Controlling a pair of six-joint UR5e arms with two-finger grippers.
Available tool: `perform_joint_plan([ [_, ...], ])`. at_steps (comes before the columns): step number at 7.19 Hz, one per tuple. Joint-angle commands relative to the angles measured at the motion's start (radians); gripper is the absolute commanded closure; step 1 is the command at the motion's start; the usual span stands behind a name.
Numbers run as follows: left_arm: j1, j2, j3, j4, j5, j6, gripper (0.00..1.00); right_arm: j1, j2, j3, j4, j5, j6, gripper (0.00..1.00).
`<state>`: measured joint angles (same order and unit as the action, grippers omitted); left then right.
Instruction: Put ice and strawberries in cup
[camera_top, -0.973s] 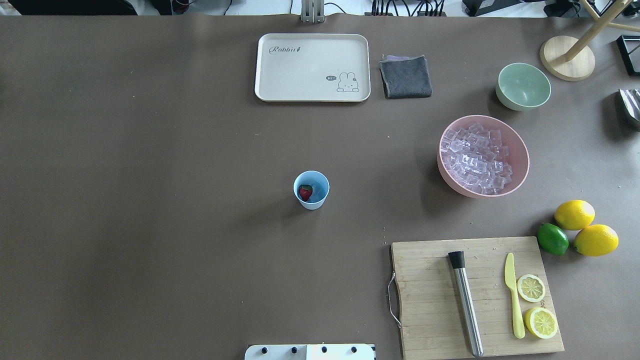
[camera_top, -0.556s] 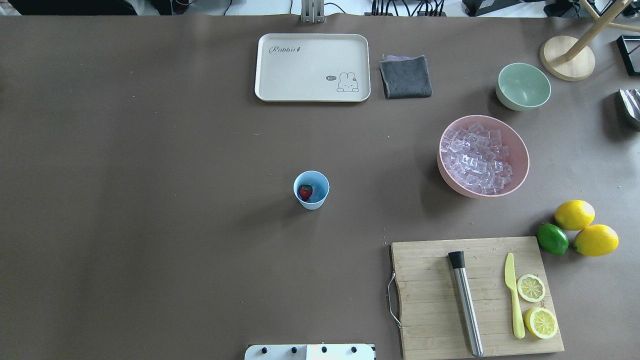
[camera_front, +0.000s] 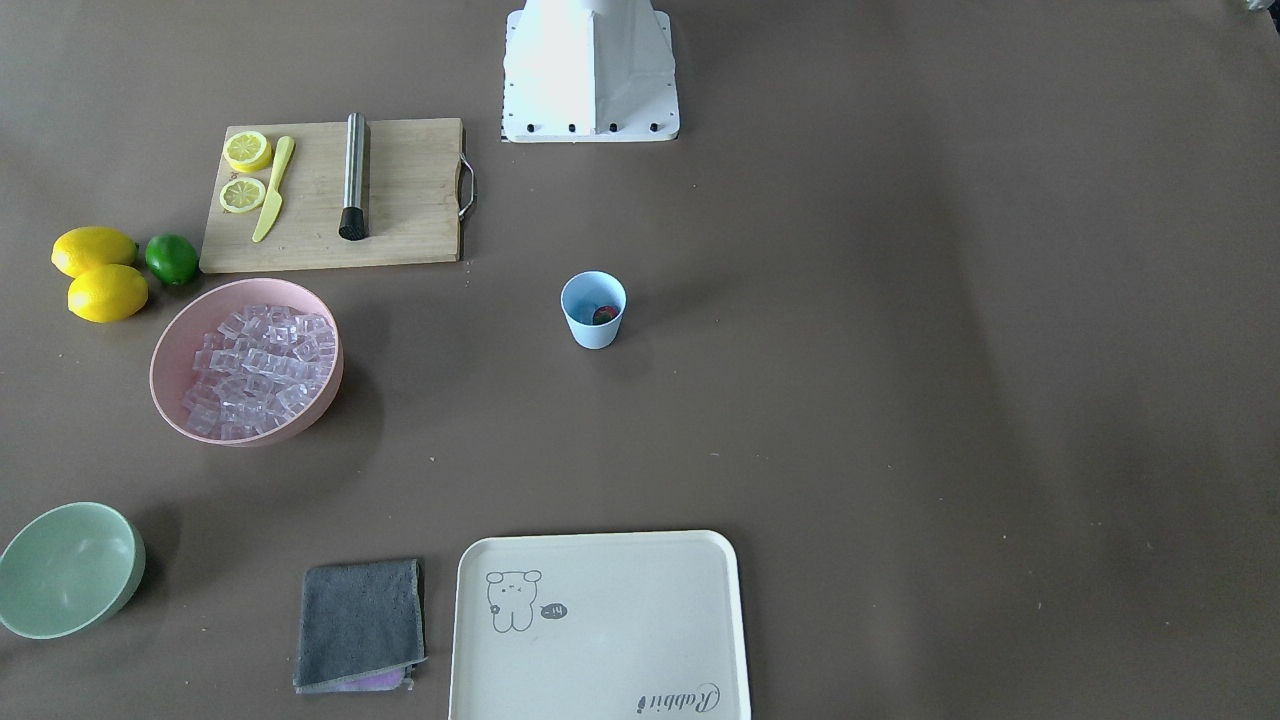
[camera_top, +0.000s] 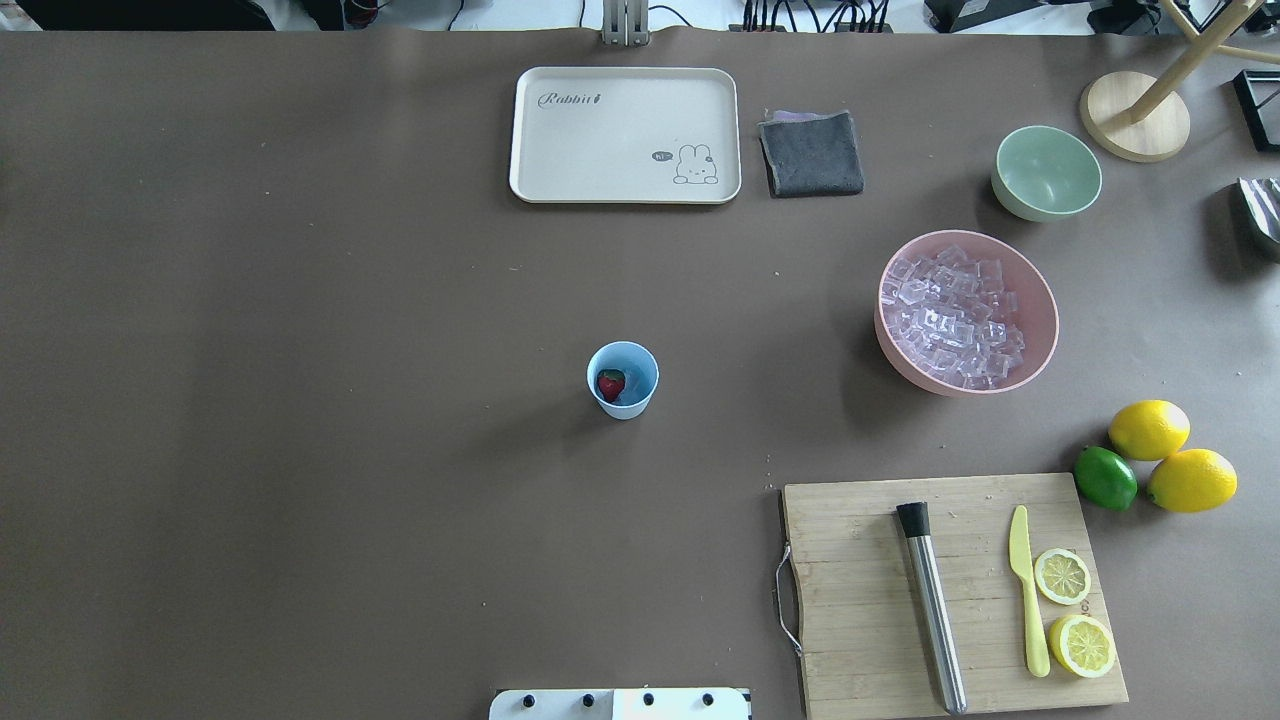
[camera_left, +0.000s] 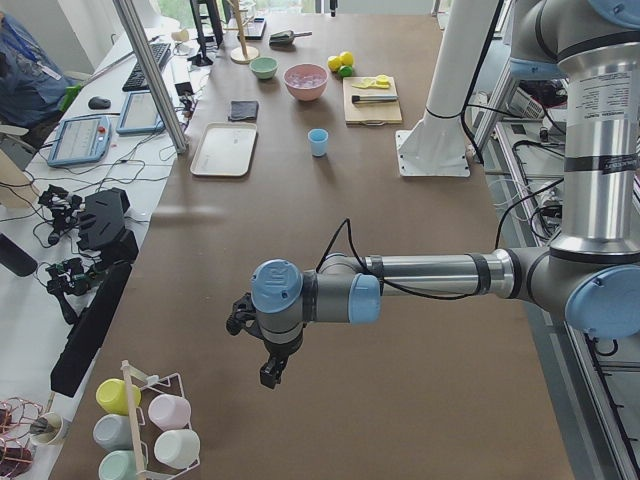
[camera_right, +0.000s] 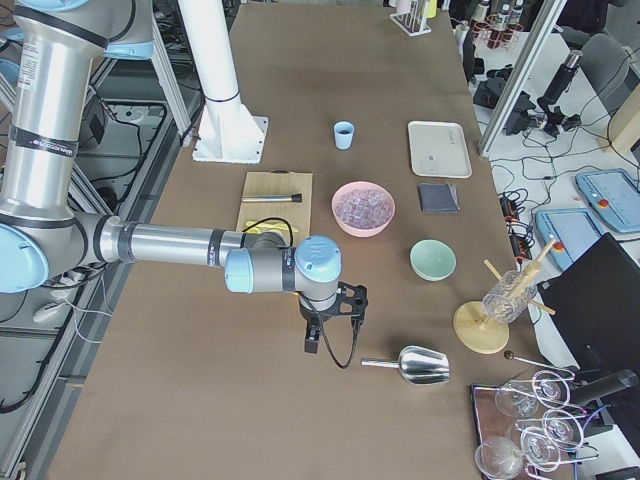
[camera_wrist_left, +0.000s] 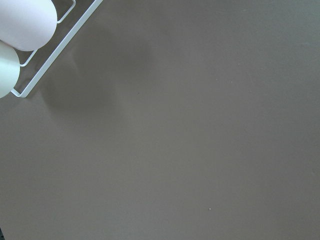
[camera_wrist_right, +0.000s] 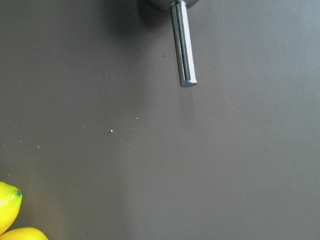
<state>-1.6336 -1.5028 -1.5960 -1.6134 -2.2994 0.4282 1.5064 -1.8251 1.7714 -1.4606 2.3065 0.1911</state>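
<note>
Overhead exterior: cup (camera_top: 631, 407) stands apart from pink bowl (camera_top: 1034, 286), tray (camera_top: 620, 130); cannot tell left pincer (camera_left: 268, 377), right pincer (camera_right: 310, 346) spread.

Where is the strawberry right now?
In the overhead view the strawberry lies inside the blue cup near the middle of the table, well left of the pink bowl of ice.
</note>
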Motion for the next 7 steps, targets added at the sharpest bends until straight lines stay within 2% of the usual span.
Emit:
perform_joint_plan([
  [1, 0.0, 0.001, 0.004, 0.0, 0.0, 0.0, 0.02, 0.0, 0.001, 0.002, 0.0, -0.002, -0.001, 0.0],
  [7, 0.0, 0.003, 0.005, 0.004, -0.002, 0.001, 0.02, 0.0, 0.001, 0.008, 0.0, -0.022, -0.001, 0.0],
])
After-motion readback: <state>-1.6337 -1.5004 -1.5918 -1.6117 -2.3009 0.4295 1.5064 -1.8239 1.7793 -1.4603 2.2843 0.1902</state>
